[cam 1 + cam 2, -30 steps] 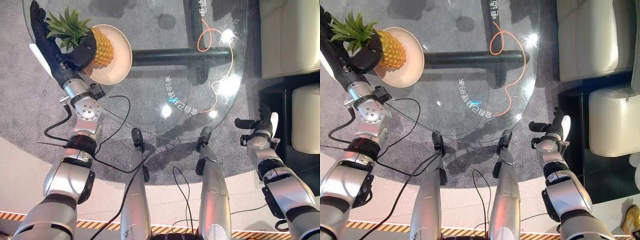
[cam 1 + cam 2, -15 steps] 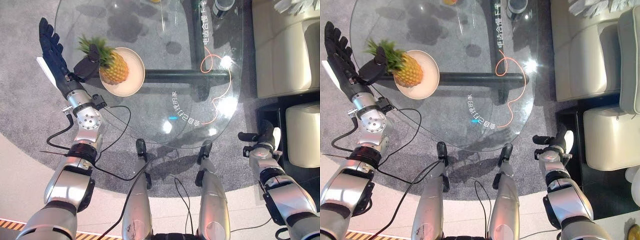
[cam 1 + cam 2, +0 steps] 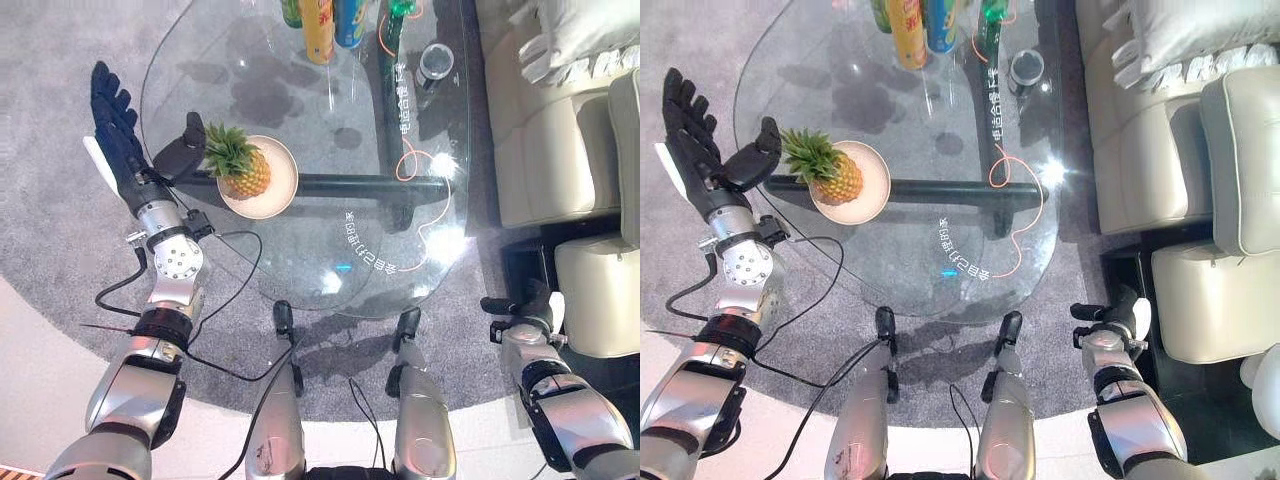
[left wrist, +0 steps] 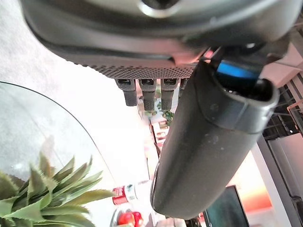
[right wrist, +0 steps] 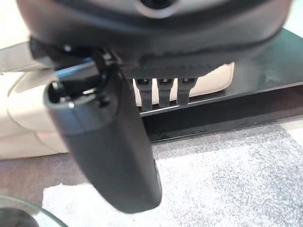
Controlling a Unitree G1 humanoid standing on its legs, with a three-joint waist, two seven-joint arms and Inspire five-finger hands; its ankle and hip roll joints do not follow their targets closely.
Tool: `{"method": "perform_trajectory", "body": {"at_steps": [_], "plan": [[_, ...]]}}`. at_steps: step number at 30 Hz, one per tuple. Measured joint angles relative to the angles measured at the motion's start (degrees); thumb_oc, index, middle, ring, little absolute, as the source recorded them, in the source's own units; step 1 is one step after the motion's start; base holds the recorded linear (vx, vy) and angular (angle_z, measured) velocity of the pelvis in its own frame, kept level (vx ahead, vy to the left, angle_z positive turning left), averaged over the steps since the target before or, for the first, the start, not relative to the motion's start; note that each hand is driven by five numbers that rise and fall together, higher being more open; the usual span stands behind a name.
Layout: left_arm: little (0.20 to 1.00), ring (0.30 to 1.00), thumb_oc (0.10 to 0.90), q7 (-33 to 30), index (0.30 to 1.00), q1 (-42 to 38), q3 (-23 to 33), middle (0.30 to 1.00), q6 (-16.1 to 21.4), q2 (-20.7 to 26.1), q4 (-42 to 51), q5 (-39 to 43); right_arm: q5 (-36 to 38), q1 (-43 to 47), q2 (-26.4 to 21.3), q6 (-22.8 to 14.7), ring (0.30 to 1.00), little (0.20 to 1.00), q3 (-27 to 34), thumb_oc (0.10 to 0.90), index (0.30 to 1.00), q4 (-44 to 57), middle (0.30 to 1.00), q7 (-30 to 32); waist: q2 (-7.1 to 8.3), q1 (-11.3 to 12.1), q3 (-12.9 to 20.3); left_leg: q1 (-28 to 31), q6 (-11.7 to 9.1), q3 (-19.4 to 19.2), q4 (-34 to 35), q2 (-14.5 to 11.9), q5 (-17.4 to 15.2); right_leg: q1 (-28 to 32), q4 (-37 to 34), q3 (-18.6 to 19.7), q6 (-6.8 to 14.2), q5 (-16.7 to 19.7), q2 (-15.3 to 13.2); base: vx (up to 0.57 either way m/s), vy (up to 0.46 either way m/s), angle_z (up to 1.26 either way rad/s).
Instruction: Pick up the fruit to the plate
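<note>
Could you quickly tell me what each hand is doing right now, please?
Left hand: open, holding nothing, beside the pineapple.
Right hand: open, holding nothing.

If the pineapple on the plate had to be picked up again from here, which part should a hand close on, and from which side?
Probably the yellow body of the pineapple, not the spiky green crown. It stands upright on the plate with the crown on top, so closing across its sides looks best; the plate's rim hinders a low approach.
</note>
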State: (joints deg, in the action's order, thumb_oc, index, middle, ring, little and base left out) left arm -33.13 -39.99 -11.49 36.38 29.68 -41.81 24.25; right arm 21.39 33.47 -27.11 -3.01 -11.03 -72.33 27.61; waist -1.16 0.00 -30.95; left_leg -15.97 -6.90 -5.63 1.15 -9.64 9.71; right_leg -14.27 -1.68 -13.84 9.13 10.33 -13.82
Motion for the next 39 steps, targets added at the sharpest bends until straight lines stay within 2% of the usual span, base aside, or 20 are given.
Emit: {"method": "perform_trajectory", "body": {"at_steps": [4,5,6,7,8,11,14,18,23,27,28,31,35,39], "plan": [[0.900,0.900,0.800,2.8,0.900,5.2,3.6,0.900,-1.5,-0.2,0.5,0.9,-0.7,-4.0,0.6,-0.4,0.900,0.900,2.0,0.800,0.900,0.5,0.900,-1.4,0.40,0.2,1.9,2.5,0.0,-0.2,1.0,0.1,-0.3,2.9,-2.0,-0.1,0.1,0.5,0.2,0.14,0.050,-0.02],[0.900,0.900,0.800,4.5,0.900,8.9,6.1,0.900,-2.5,-1.2,0.6,1.8,-1.4,-6.8,1.1,-0.7,0.900,0.900,3.2,0.800,0.900,1.5,0.900,-2.6,0.54,0.0,1.9,6.0,-0.1,-0.4,2.3,0.1,-0.4,6.3,-3.2,-0.2,0.3,0.5,0.2,0.16,0.065,-0.05],[0.900,0.900,0.800,5.2,0.900,12.1,7.5,0.900,-3.1,-2.5,0.5,2.4,-2.3,-9.6,1.7,-1.5,0.900,0.900,3.2,0.800,0.900,1.8,0.900,-3.5,0.62,0.1,3.8,7.5,-0.3,-0.7,3.1,0.1,-0.7,7.3,-3.2,-0.2,0.6,-0.1,0.2,0.17,0.054,-0.04],[0.900,0.900,0.800,5.4,0.900,16.1,8.2,0.900,-3.9,-4.1,-0.1,2.8,-3.7,-13.3,2.4,-2.0,0.900,0.900,3.2,0.800,0.900,1.8,0.900,-4.6,0.66,0.1,7.7,7.6,-0.4,-0.9,3.7,0.1,-0.9,7.1,-3.2,-0.3,0.8,-0.7,0.2,0.16,0.033,-0.04],[0.900,0.900,0.800,5.5,0.900,18.1,8.3,0.900,-4.6,-5.0,-0.6,3.2,-4.2,-15.3,2.8,-2.1,0.900,0.900,3.2,0.800,0.900,1.8,0.900,-5.3,0.77,0.3,9.6,7.9,-0.4,-1.2,3.7,0.0,-1.3,7.3,-3.2,-0.3,0.8,-1.0,0.2,0.20,0.026,-0.04],[0.900,0.900,0.800,7.9,0.900,23.2,8.4,0.900,-8.8,-6.3,-6.3,2.6,-6.6,-20.2,4.8,-1.6,0.900,0.900,3.2,0.800,0.900,0.5,0.900,-8.7,1.73,0.7,11.9,13.0,-0.5,-1.8,3.7,0.0,-2.6,12.2,-3.2,-0.2,1.2,-1.9,0.2,0.24,0.031,-0.05],[0.900,0.900,0.800,12.0,0.900,28.6,8.5,0.900,-13.5,-6.7,-14.7,-0.2,-9.6,-24.8,7.2,-0.7,0.900,0.900,3.1,0.800,0.900,-0.4,0.900,-12.4,3.10,0.0,18.4,15.9,-0.7,-2.0,3.8,0.0,-3.9,14.9,-3.2,-0.1,1.5,-3.3,0.1,0.19,0.029,-0.03],[0.900,0.900,0.800,14.9,0.900,34.1,8.3,0.900,-17.2,-8.1,-21.6,-5.9,-13.0,-29.1,7.6,0.1,0.900,0.900,3.0,0.800,0.900,-1.4,0.900,-15.0,3.11,-0.1,24.3,17.7,-0.5,-2.7,4.2,-0.1,-4.9,16.6,-3.6,-0.1,1.5,-3.9,0.1,0.06,0.029,-0.02],[0.900,0.900,0.800,19.9,0.900,38.0,7.8,0.900,-19.8,-9.4,-29.6,-10.0,-15.4,-31.6,7.6,0.2,0.900,0.900,2.9,0.800,0.900,-2.3,0.900,-16.6,1.44,-0.2,26.3,18.8,-0.8,-3.2,4.2,-0.7,-5.2,17.6,-3.6,-0.1,1.5,-4.6,0.1,0.01,0.044,-0.02],[0.900,0.900,0.800,24.2,0.900,40.5,7.7,0.900,-22.4,-10.0,-31.5,-11.5,-17.2,-33.4,7.3,1.4,0.900,0.900,2.9,0.800,0.900,-3.3,0.900,-17.5,0.30,-0.1,27.5,18.7,-0.8,-3.2,4.2,-0.8,-5.2,17.7,-3.6,-0.1,1.5,-4.6,0.2,0.01,0.040,0.00],[0.900,0.900,0.800,27.0,0.900,41.0,7.6,0.900,-24.0,-10.2,-31.6,-11.4,-17.7,-33.5,7.3,1.5,0.900,0.900,2.8,0.800,0.900,-3.9,0.900,-18.0,-0.03,-0.1,27.8,18.8,-0.8,-3.2,4.2,-0.9,-5.2,17.8,-3.6,-0.1,1.5,-4.6,0.2,0.00,0.000,0.00],[0.900,0.900,0.800,33.2,0.900,41.4,7.5,0.900,-27.2,-10.6,-31.9,-11.5,-18.6,-33.5,7.3,1.9,0.900,0.900,2.8,0.800,0.900,-3.9,0.900,-18.6,-0.32,-0.1,28.2,18.9,-0.8,-3.2,4.2,-0.9,-5.2,18.0,-3.6,-0.2,1.5,-4.6,0.3,0.00,0.000,0.00],[0.900,0.900,0.800,42.7,0.900,41.4,2.7,0.900,-29.5,-11.2,-31.9,-14.5,-19.3,-33.0,7.3,2.4,0.900,0.900,1.9,0.800,0.900,-3.6,0.900,-18.9,-0.38,-0.3,28.5,19.1,-0.5,-3.3,4.2,-0.8,-5.0,18.0,-3.6,-0.1,1.5,-4.6,0.3,0.00,0.000,0.00],[0.900,0.900,0.800,44.2,0.900,40.8,2.8,0.900,-32.3,-11.0,-31.8,-14.8,-20.8,-33.0,7.2,2.7,0.900,0.900,1.8,0.800,0.900,-3.7,0.900,-19.7,-0.53,-0.4,28.6,19.8,-0.6,-3.7,4.2,-0.9,-5.0,18.3,-3.6,0.0,1.4,-4.6,0.4,0.00,0.010,-0.03]]}}
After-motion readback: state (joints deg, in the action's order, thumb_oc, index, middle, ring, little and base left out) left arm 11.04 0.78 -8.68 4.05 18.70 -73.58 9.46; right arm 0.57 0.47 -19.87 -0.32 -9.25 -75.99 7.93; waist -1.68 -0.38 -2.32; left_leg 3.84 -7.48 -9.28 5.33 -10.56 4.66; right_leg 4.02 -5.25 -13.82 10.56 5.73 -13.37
